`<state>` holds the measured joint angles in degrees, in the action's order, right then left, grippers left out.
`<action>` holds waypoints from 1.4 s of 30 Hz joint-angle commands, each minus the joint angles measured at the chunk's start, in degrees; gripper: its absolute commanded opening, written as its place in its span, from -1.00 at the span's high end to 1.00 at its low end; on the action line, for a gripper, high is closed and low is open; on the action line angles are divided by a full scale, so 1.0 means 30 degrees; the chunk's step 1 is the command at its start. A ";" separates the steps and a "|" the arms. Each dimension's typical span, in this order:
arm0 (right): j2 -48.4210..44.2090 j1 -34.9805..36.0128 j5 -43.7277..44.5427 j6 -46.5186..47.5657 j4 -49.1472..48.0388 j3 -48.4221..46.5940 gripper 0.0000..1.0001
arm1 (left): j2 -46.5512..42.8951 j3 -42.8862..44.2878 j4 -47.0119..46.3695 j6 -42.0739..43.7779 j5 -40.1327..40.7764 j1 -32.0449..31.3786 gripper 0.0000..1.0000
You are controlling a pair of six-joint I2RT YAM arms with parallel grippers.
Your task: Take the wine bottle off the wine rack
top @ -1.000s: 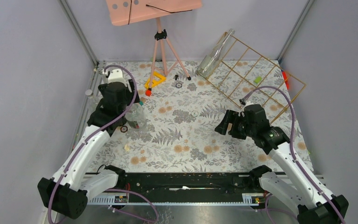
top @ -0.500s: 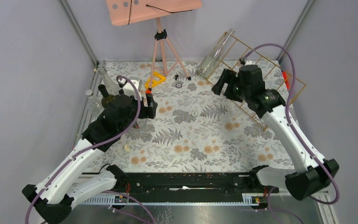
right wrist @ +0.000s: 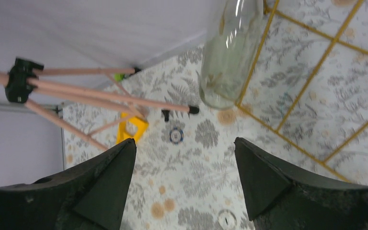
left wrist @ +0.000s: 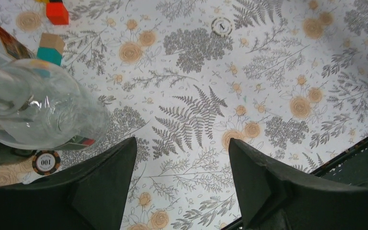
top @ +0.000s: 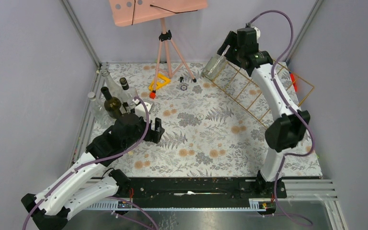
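- Covering the whole bench: table [top: 196,143] w/ floral cloth, walled on three sides.
- Wine rack [top: 242,102] sits far right, a gold wire grid slanted up toward the back corner.
- Pink stand [top: 165,43] at far centre, legs splayed near the rack's left end. It's not part of the job.
- Right arm is stretched far up and over the rack's top-left corner. Left arm is low at near left and, as I read it, has no role here.
- Wine bottle [right wrist: 230,52]: clear glass, on the rack at its far-left corner. It lies tilted along the wires, base low toward the cloth and neck up toward the back wall. Can't tell if the base touches the cloth.
- Right gripper [right wrist: 183,143]: jaws spread wide, nothing between them. Bottle is ahead and a bit right of the gap, not touched.
- Left gripper [left wrist: 182,141]: also spread and empty, over bare cloth just beside a clear bottle [left wrist: 33,105] in the left-side cluster.
- Small stuff: poker chip [left wrist: 46,162] under that bottle, coloured blocks nearby.
- Step, my read: approach phase, grasp not yet made.
- Next move prob. needs the right jaws shifted right, lined up w/ the bottle's tilt, pushed fwd round the body, then closed.
- After that, draw it out along the slant, clear of the wires. Glass is slick, so a firm grip is needed.
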<state>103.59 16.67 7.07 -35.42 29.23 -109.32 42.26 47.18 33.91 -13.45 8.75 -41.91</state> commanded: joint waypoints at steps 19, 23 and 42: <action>1.1592 -0.1104 0.5398 0.1864 -0.6828 -1.1169 -0.54 | 0.0372 -0.1077 0.0239 0.0117 0.0607 -0.0151 -0.53; 1.2336 -0.1288 0.5554 0.1569 -0.7200 -1.1540 -0.53 | 0.0622 -0.1050 0.0279 0.0119 0.0648 -0.0147 -0.53; 1.5882 -0.2093 0.4706 0.0796 -1.0748 -1.3055 -0.43 | 0.1310 -0.1019 0.0415 0.0178 0.1007 -0.0123 -0.53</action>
<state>149.38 11.16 21.34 -32.62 4.71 -144.62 45.80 43.66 36.42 -13.43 10.26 -42.09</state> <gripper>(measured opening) 0.719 0.763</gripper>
